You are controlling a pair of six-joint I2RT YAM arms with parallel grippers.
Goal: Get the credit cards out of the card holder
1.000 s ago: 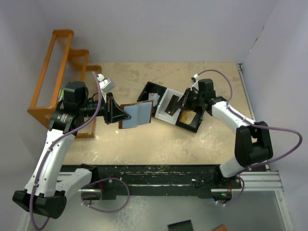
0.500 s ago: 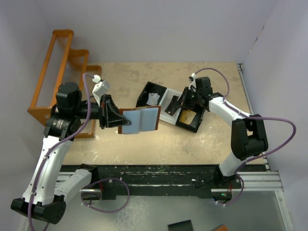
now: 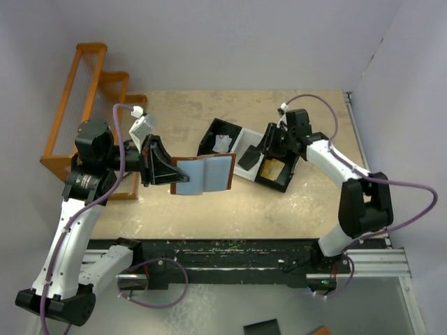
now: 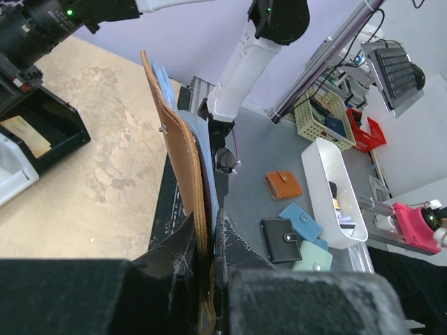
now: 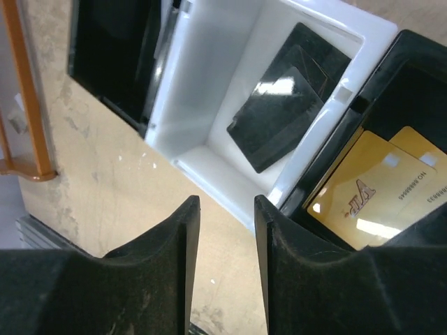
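Plastic, thin, stiff and slick: the black card (image 5: 286, 108) lies in the tray's (image 5: 209, 91) white middle compartment, the gold cards (image 5: 377, 199) in the black one beside it, towards the tabletop's (image 3: 279, 202) right edge. I judge a free edge the best hold. Above the tabletop's middle the left pincer (image 4: 209, 279) clamps the open brown card holder (image 4: 183, 167). Over the tray the right pincer (image 5: 225, 209) hangs part-open, empty.

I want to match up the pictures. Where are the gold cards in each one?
Top external: the gold cards lie right of centre, in the tray's black compartment.
Left wrist: gold cards show at the far left edge, in that black compartment.
Right wrist: gold cards lie at the lower right.
Shared landmark: the white compartment beside them.
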